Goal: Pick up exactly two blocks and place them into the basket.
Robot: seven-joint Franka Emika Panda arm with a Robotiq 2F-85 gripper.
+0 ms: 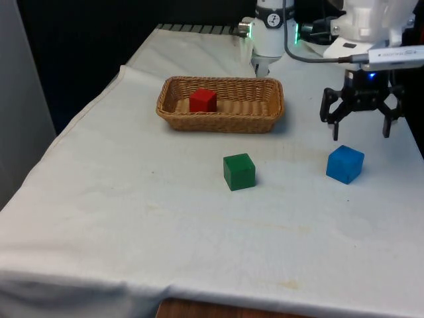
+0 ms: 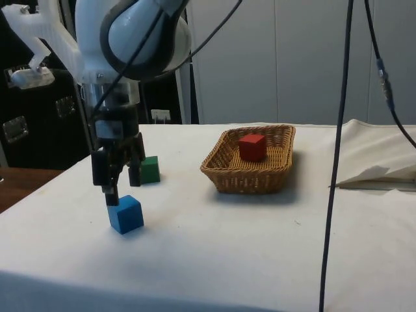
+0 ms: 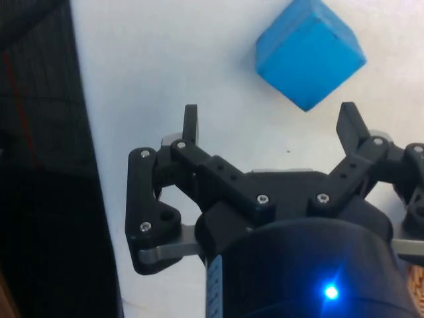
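Fingers (image 1: 362, 134) spread wide and empty, hovering above the surface just at 12 o'clock of the blue block (image 1: 345, 164); red block (image 1: 203, 100) sits in the basket (image 1: 265, 111); green block (image 1: 239, 171) lies at the basket's 6 o'clock

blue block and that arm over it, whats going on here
The gripper hangs open just above the blue block, which sits on the white cloth, not gripped. A red block already lies in the wicker basket. A green block stands on the cloth in front of the basket, untouched.
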